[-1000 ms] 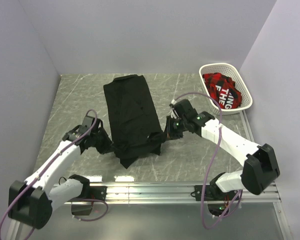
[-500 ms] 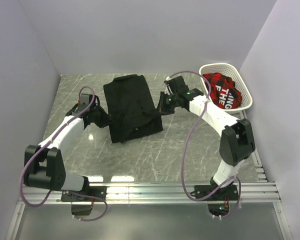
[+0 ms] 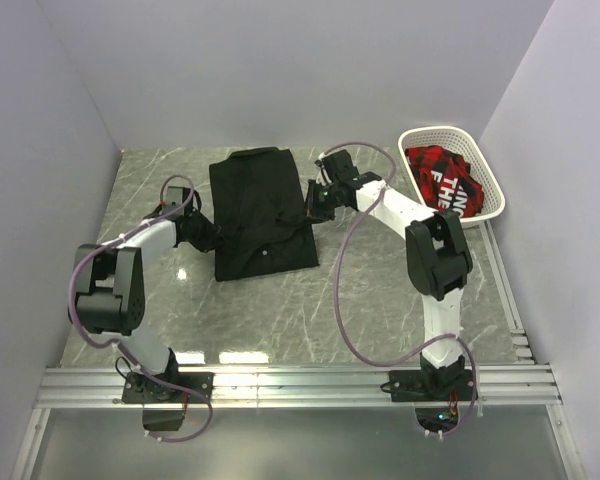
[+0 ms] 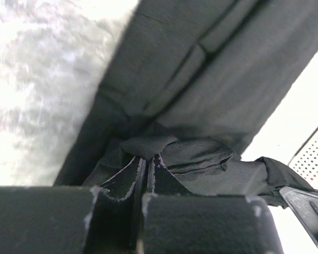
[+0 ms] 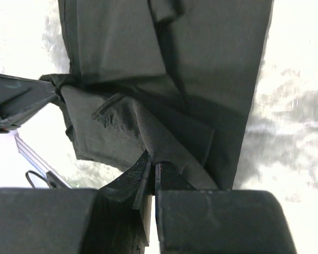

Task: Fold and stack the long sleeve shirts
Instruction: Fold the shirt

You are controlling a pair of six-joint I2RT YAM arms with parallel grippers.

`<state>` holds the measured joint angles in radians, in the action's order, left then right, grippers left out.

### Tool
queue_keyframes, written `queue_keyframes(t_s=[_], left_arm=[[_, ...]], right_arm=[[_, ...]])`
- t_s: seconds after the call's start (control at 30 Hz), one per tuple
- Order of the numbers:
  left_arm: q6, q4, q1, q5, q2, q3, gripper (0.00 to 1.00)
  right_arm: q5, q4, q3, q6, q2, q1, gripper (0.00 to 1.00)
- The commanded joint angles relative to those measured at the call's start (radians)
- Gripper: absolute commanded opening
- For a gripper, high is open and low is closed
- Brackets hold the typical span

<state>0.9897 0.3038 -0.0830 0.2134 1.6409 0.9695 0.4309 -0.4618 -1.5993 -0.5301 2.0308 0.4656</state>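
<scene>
A black long sleeve shirt (image 3: 262, 210) lies on the grey marble table, folded into a narrow panel with its near end doubled over the rest. My left gripper (image 3: 212, 234) is at the shirt's left edge and shut on the black fabric (image 4: 148, 145). My right gripper (image 3: 311, 202) is at the shirt's right edge and shut on the fabric too (image 5: 159, 153). Both hold the folded-over layer low above the lower layer. In the right wrist view the left gripper's finger (image 5: 16, 100) shows at the far side of the cloth.
A white basket (image 3: 450, 172) stands at the back right and holds a red and black garment with white letters (image 3: 443, 180). Grey walls close the table at the back and both sides. A metal rail (image 3: 300, 385) runs along the near edge.
Both grippers have carried the shirt's near end away from the bases and over the rest of the shirt. The shirt now looks about a quarter to a third shorter. Both arms are stretched far out.
</scene>
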Motion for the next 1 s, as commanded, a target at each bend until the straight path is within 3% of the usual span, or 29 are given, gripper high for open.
queue_keyframes(t_s=[0.0,0.23,0.33,0.37,0.47,0.67,0.83,0.97], left_arm=[[0.023,-0.091,0.011,0.009,0.034,0.047,0.04],[0.032,-0.112,0.022,-0.029,0.112,0.1,0.08],[0.04,-0.117,0.028,-0.023,0.149,0.132,0.17],[0.043,-0.115,0.029,-0.02,0.166,0.143,0.24],[0.04,-0.104,0.037,-0.011,0.171,0.185,0.41],[0.018,-0.066,0.061,-0.016,0.087,0.267,0.8],[-0.035,-0.02,0.075,-0.06,-0.03,0.279,0.99],[-0.1,0.032,0.075,-0.104,-0.159,0.25,0.99]], right_arm=[[0.035,0.074,-0.067,0.007,0.037,-0.019,0.03],[0.045,0.107,-0.122,-0.042,0.112,-0.041,0.08],[0.065,0.141,-0.129,-0.082,0.131,-0.054,0.25],[0.078,0.15,-0.132,-0.091,0.138,-0.061,0.33],[0.071,0.158,-0.166,-0.097,0.132,-0.073,0.43],[0.006,0.14,-0.223,-0.064,0.056,-0.102,0.54],[-0.021,0.192,-0.072,-0.067,-0.059,-0.101,0.57],[0.005,0.331,0.152,-0.132,-0.174,-0.097,0.57]])
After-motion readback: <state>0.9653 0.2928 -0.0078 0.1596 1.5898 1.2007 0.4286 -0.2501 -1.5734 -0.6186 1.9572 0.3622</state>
